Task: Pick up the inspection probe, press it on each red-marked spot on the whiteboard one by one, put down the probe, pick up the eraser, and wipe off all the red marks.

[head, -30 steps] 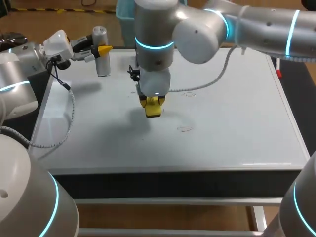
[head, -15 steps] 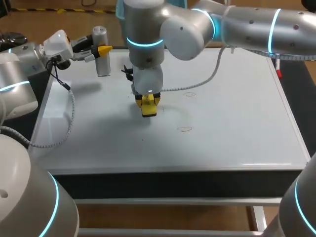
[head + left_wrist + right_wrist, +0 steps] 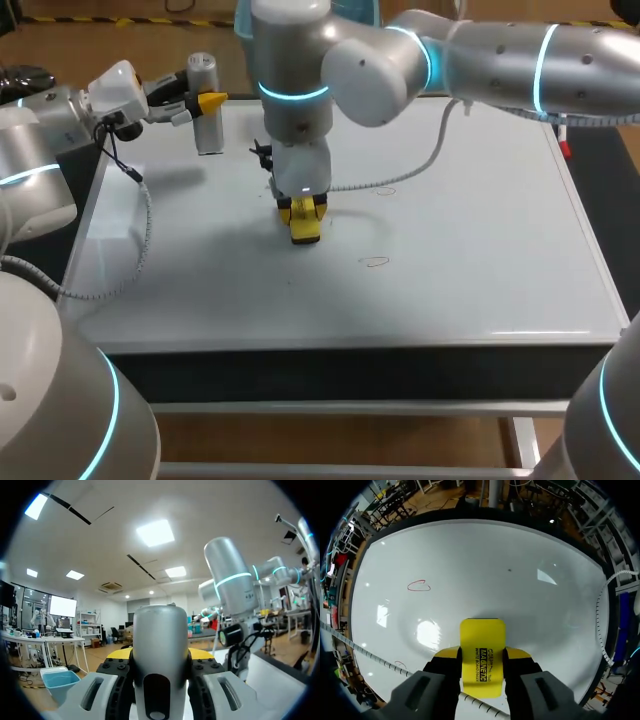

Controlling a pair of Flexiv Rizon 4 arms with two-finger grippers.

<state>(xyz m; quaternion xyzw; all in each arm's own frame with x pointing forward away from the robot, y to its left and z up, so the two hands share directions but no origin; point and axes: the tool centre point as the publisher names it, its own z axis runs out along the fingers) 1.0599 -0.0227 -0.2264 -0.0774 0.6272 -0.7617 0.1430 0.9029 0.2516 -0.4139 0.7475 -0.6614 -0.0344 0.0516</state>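
Head and right wrist cameras both overlook the whiteboard point(image 3: 480, 200).

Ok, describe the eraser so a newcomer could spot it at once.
Start at the big whiteboard. Just left of its middle the right gripper points down, and the eraser is the flat block clamped in it. It is bright yellow with black print, unlike the grey upright inspection probe at the far left corner.

Yellow eraser point(image 3: 482, 650), silver probe point(image 3: 160, 645), red marks point(image 3: 418, 585), white whiteboard point(image 3: 500, 560)

Robotics lab: left arm point(image 3: 40, 150), right arm point(image 3: 500, 55) over whiteboard point(image 3: 470, 230) tabletop.
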